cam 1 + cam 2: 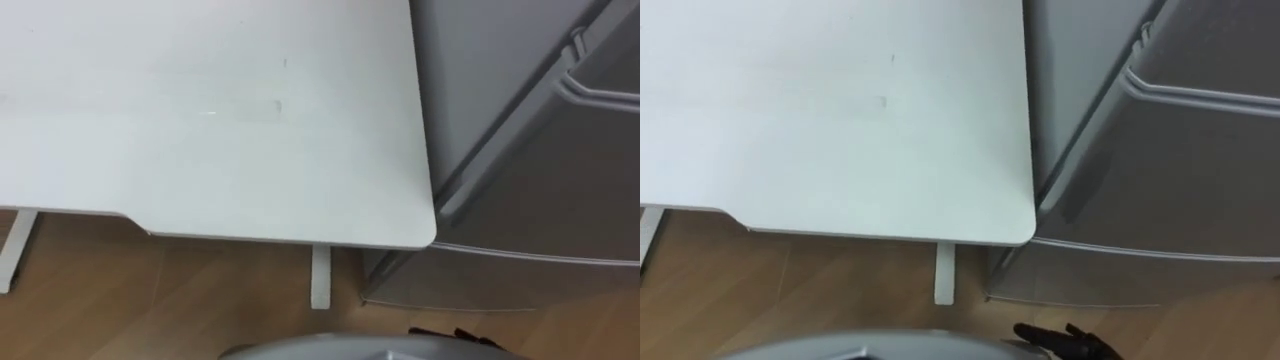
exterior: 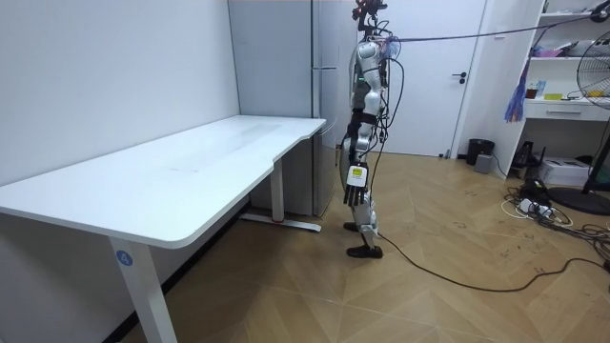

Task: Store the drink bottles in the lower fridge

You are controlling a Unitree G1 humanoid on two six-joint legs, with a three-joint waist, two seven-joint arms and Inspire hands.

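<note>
Parked at the table corner by the shut fridge, my right hand open and empty, I can't tell where the drinks are: already inside, or elsewhere awaiting fetching.

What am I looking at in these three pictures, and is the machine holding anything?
It is a two-legged humanoid robot meant to put drinks into the lower part of a fridge. The room view is from a camera standing in the room: the robot stands upright on the wood floor, at the corner of a long white table, beside the tall grey fridge. One hand hangs by its side with straight fingers, holding nothing. The other two pictures come from the twin cameras in its head, looking down. They show the same table corner and the fridge doors, which are closed. Dark fingertips of its right hand peek in at the bottom edge. No drinks can be seen on the table here.
</note>
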